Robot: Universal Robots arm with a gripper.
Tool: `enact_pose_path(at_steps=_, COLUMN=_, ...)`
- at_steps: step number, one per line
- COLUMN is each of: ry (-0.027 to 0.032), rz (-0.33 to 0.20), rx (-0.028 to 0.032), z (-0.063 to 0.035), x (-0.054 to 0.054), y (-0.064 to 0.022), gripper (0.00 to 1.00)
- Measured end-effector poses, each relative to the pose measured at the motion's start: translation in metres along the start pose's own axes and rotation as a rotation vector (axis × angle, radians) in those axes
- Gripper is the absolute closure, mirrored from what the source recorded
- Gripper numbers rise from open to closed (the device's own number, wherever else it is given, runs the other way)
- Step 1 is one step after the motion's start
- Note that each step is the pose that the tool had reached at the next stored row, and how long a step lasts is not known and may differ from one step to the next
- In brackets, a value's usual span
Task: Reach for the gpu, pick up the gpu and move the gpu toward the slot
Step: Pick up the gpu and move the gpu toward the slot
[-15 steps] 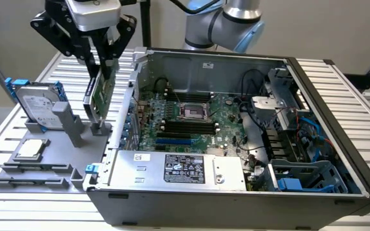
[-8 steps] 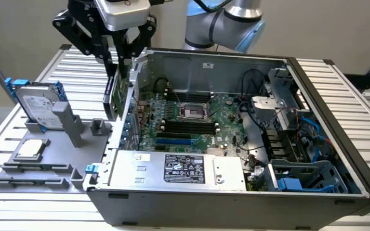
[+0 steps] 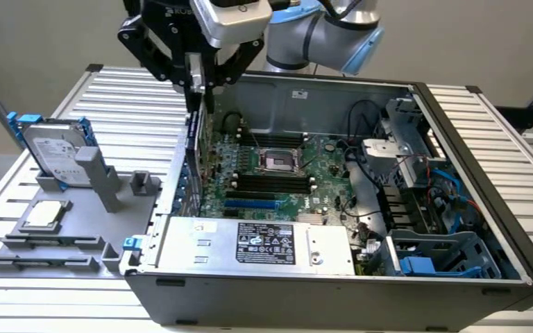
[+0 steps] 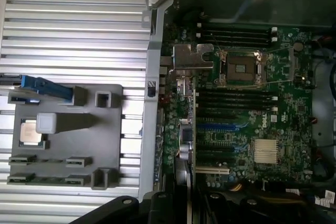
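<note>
Upper left of the exterior frame: I saw the gripper (image 3: 197, 82) poised over the open computer case (image 3: 488, 208).
Fingers: clamped on the gpu (image 3: 192, 149), as far as I could judge.
Gpu: it hung edge-on, dark and upright, just inside the case's wall on the exterior view's left, above the motherboard (image 3: 285, 177).
Wrist camera: I saw the gpu (image 4: 191, 129) edge-on over the board's expansion slots.
Left of frame: hard drive (image 3: 58, 151) upright on the grey fixture (image 3: 91, 229), with the square CPU chip (image 3: 44, 215) lying flat.

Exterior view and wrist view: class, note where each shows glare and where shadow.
Exterior view: even light, soft sheen on the power supply, shade in the drive bay. Wrist view: the slatted table washes pale, the bracket of the gpu glints.
</note>
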State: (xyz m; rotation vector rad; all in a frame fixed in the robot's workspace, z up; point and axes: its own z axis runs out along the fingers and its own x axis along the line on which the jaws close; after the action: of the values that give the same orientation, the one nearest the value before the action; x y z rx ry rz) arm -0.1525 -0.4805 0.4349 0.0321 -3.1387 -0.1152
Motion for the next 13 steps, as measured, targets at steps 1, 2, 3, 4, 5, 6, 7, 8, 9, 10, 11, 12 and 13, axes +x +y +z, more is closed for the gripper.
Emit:
enact_pose_path(at_steps=1, ry=0.0009, rz=0.0, rx=0.0, z=0.0002, x=-0.004, y=0.0, gripper=0.74)
enact_pose_path(at_steps=2, ry=0.0019, rz=0.0, rx=-0.0001, z=0.0005, x=-0.009, y=0.0001, gripper=0.74)
enact_pose_path(at_steps=3, ry=0.0032, rz=0.0, rx=-0.0001, z=0.0009, x=-0.014, y=0.0001, gripper=0.74)
enact_pose_path(at_steps=4, ry=0.0048, rz=0.0, rx=0.0, z=0.0015, x=-0.018, y=0.0003, gripper=0.74)
enact_pose_path(at_steps=5, ry=0.0065, rz=0.0, rx=-0.0002, z=0.0023, x=-0.023, y=0.0005, gripper=0.74)
enact_pose_path(at_steps=6, ry=0.0084, rz=0.0, rx=-0.0002, z=0.0034, x=-0.027, y=0.0008, gripper=0.74)
enact_pose_path(at_steps=7, ry=0.0103, rz=0.001, rx=-0.0001, z=0.0046, x=-0.032, y=0.0013, gripper=0.74)
enact_pose_path(at_steps=8, ry=0.0119, rz=0.001, rx=-0.0002, z=0.0058, x=-0.036, y=0.0019, gripper=0.74)
enact_pose_path(at_steps=9, ry=0.0133, rz=0.001, rx=0.0, z=0.0071, x=-0.041, y=0.0026, gripper=0.74)
enact_pose_path(at_steps=10, ry=0.0145, rz=0.001, rx=0.0, z=0.0086, x=-0.045, y=0.0036, gripper=0.74)
enact_pose_path(at_steps=11, ry=0.0157, rz=0.001, rx=0.0002, z=0.0099, x=-0.049, y=0.0047, gripper=0.74)
enact_pose_path(at_steps=12, ry=0.0167, rz=0.001, rx=0.0003, z=0.0113, x=-0.053, y=0.0058, gripper=0.74)
enact_pose_path(at_steps=13, ry=0.0176, rz=0.001, rx=0.0004, z=0.0125, x=-0.057, y=0.0071, gripper=0.74)
